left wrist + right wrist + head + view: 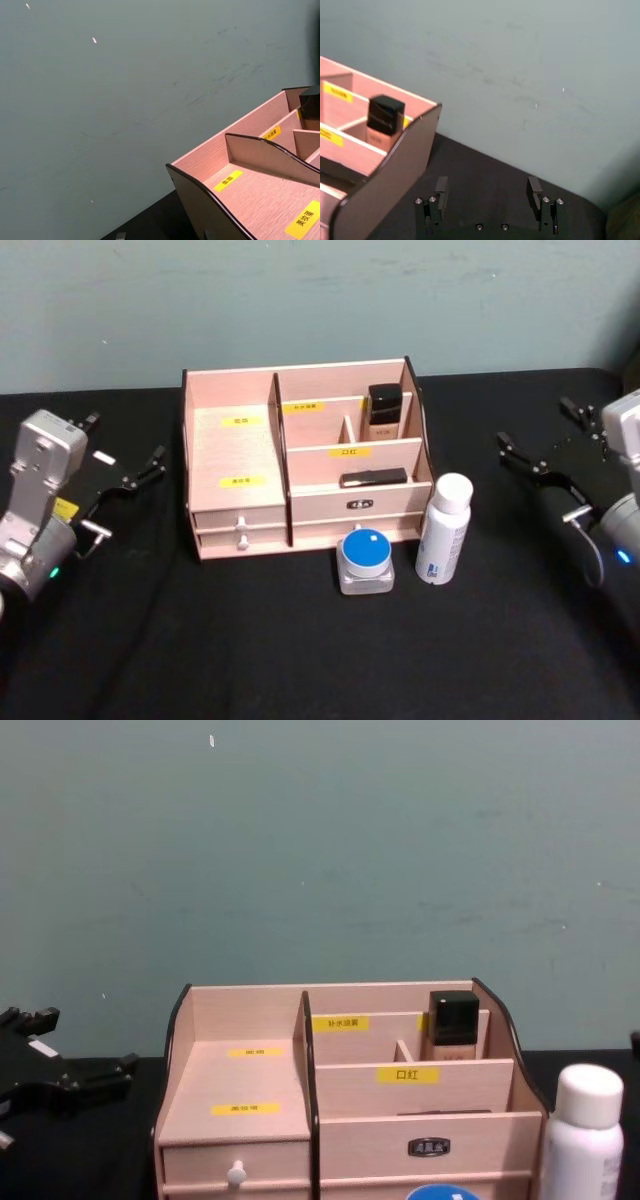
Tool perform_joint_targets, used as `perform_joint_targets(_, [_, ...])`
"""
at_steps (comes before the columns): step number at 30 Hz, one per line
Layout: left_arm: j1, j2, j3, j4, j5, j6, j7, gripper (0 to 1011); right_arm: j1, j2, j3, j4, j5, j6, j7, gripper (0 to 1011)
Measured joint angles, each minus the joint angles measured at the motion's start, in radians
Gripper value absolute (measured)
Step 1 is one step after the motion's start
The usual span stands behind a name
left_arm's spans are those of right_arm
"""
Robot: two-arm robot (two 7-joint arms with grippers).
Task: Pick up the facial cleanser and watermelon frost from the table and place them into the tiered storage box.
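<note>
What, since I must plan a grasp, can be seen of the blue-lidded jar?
The watermelon frost is a squat jar, its body clear and frosted-looking, closed by a round blue lid rimmed white. It stands upright on the black table, close before the right front of the tiered storage box, with the facial cleanser apart on its right. Nothing grips it.

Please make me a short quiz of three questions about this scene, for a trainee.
1. True or false: the facial cleanser stands inside the tiered storage box.
2. Which stands further to the robot's left: A, the watermelon frost, or B, the facial cleanser?
3. Fill in: the right gripper is ___, holding nothing.
Key: 1 false; 2 A; 3 open.
</note>
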Motion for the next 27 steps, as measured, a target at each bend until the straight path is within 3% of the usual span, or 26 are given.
perform_joint_targets(7, [0.0, 0.0, 0.0, 0.0, 0.0, 0.0, 0.0, 1010, -0.08, 0.053, 0.054, -0.131, 0.032, -0.019, 0.033, 1003])
perform_joint_targets(13, [0.0, 0.0, 0.0, 0.0, 0.0, 0.0, 0.0, 1010, -0.193, 0.114, 0.12, -0.289, 0.073, -0.032, 0.063, 1003])
perform_joint_targets(19, [0.0, 0.0, 0.0, 0.0, 0.0, 0.0, 0.0, 1010, -0.291, 0.151, 0.173, -0.397, 0.117, -0.025, 0.077, 1003])
perform_joint_targets(23, [0.0, 0.0, 0.0, 0.0, 0.0, 0.0, 0.0, 1010, -0.37, 0.175, 0.21, -0.471, 0.172, 0.013, 0.098, 1002])
perform_joint_targets(27, [0.0, 0.0, 0.0, 0.0, 0.0, 0.0, 0.0, 1010, -0.409, 0.189, 0.222, -0.502, 0.218, 0.073, 0.12, 1003])
